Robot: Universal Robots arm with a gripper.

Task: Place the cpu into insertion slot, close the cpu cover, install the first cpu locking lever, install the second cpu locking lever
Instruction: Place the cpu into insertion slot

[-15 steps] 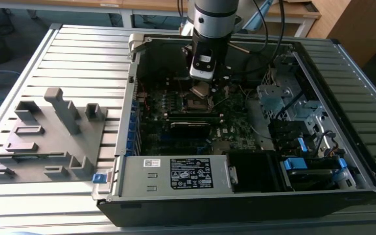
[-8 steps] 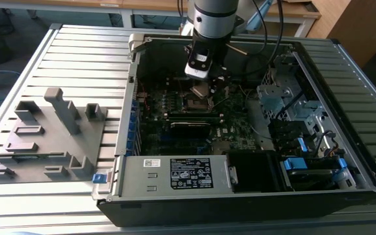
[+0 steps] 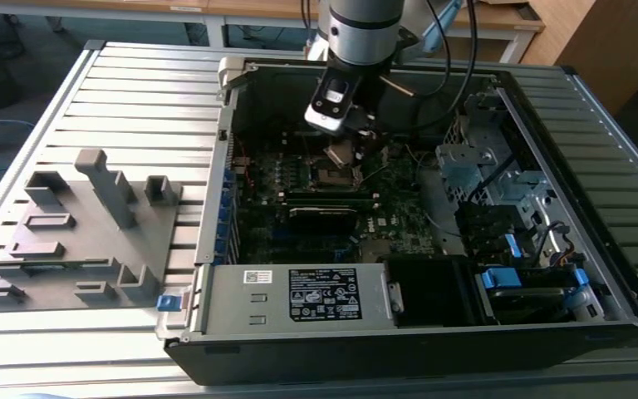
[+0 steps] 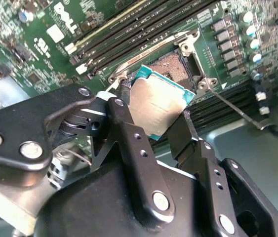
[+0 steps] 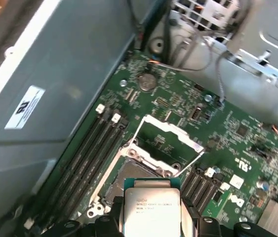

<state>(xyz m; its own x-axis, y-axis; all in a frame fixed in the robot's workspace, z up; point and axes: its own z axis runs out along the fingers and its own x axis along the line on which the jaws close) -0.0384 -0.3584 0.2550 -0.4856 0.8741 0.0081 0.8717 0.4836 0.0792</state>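
Observation:
My gripper [image 3: 347, 152] reaches down into the open computer case and is shut on the cpu [image 4: 158, 106], a small square chip with a dull silver top, gripped at two opposite edges. The chip [image 5: 151, 210] hangs tilted just above the insertion slot [image 5: 131, 174], apart from it. The slot's dark centre [image 4: 176, 66] lies uncovered. The cpu cover [image 5: 173, 131], a thin silvery frame, stands hinged up at the slot's far side. A thin wire locking lever [image 4: 232, 106] sticks out beside the slot, unlatched. One black finger [image 4: 129, 133] crosses in front of the chip's edge.
Long black memory slots [image 5: 89, 153] run beside the socket. A power supply with a white-and-black label [image 3: 325, 293] fills the case's near side. A drive cage with cables [image 3: 497, 183] is at the exterior view's right. A grey fixture [image 3: 76, 224] lies outside the case at the left.

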